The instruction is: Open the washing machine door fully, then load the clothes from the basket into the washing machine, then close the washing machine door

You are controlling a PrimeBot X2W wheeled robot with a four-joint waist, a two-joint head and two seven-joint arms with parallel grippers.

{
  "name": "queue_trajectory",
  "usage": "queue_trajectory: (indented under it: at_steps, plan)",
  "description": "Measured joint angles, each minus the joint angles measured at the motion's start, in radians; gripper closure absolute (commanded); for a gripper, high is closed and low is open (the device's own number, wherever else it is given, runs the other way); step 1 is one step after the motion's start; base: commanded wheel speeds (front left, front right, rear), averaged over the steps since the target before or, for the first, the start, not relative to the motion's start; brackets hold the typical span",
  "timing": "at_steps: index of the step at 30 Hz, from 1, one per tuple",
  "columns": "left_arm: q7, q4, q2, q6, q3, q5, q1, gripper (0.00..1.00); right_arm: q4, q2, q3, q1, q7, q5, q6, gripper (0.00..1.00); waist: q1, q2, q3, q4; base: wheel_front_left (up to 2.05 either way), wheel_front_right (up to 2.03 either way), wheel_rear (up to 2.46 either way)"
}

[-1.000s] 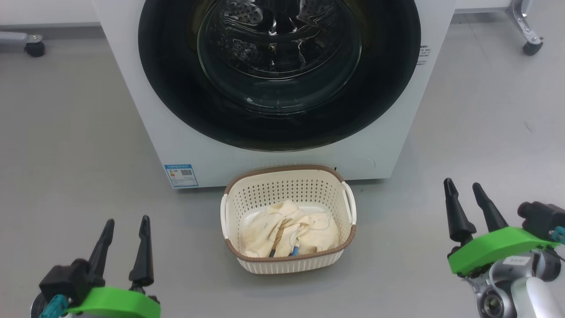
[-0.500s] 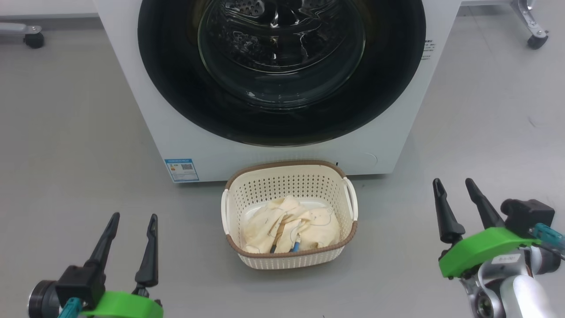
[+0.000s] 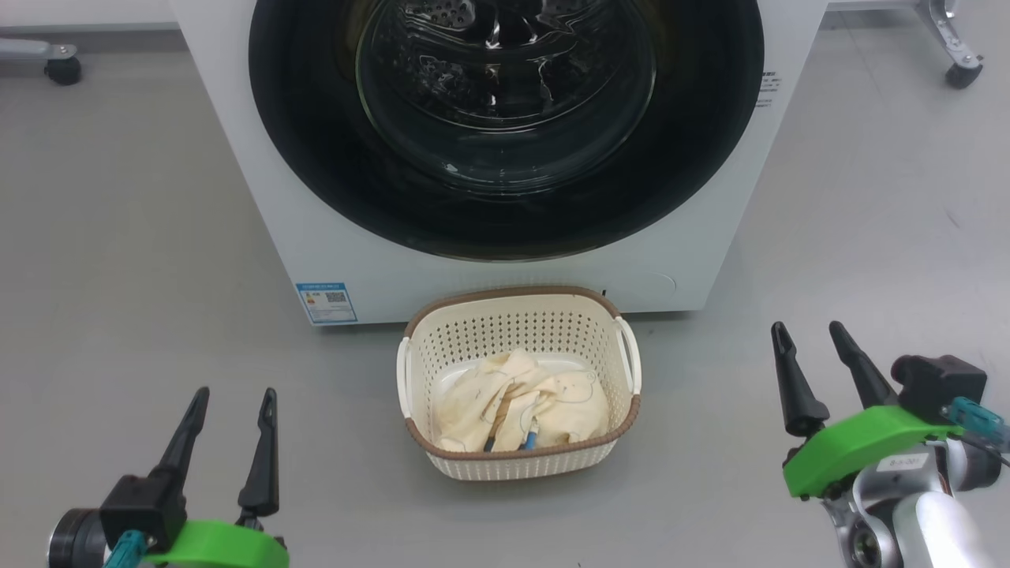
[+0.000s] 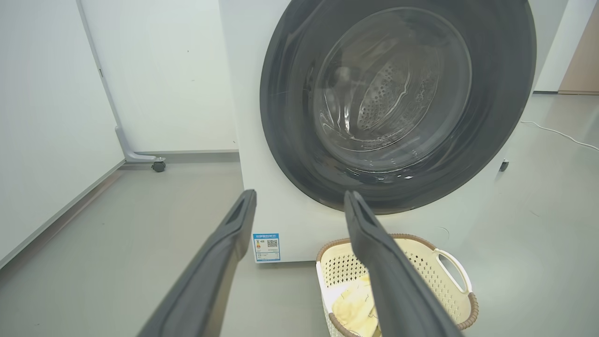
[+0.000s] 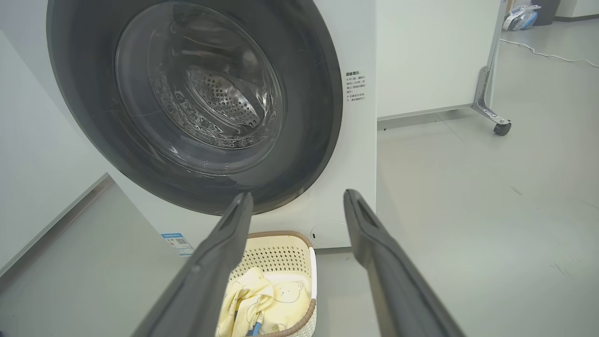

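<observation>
Head view: washing machine door (image 3: 505, 118) shut at far centre, clothes (image 3: 521, 406) in the basket (image 3: 505, 293) before it; left pincer (image 3: 236, 392) and right pincer (image 3: 807, 327) gape empty, near; best hook the door's edge, swing wide

I hold my left gripper (image 3: 236, 393) low on my left, jaws spread wide, its dark fingers (image 3: 260, 457) pointing forward; my right gripper (image 3: 807, 327) sits further forward on my right, equally wide, fingers leaning slightly left; behind each finger pair is a green collar (image 3: 860, 450); behind the right collar, the pale forearm (image 3: 939, 528).
</observation>
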Motion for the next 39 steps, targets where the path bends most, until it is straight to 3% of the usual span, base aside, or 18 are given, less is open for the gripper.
queue_trajectory:
  at_steps: [5, 27, 39]
  plan:
    - [0.003, 0.002, -0.002, 0.021, 0.009, -0.01, 0.0, 0.0, 0.0, 0.0, 0.0, 0.0, 0.004, 0.0, 0.0, 0.0, 0.0, 0.0, -0.001, 0.002, 0.0, 0.0, 0.0]
    - [-0.011, 0.0, 0.002, 0.019, 0.009, -0.03, 0.0, 0.0, 0.004, 0.0, -0.004, -0.001, -0.014, 0.001, 0.0, 0.0, 0.0, 0.0, -0.005, -0.009, 0.02, 0.02, -0.05]
    - [-0.01, 0.005, 0.015, 0.013, 0.002, -0.035, -0.001, 0.0, 0.005, 0.001, -0.007, -0.001, -0.023, 0.002, 0.0, 0.0, 0.0, 0.0, -0.007, -0.008, 0.76, 0.76, -1.52]
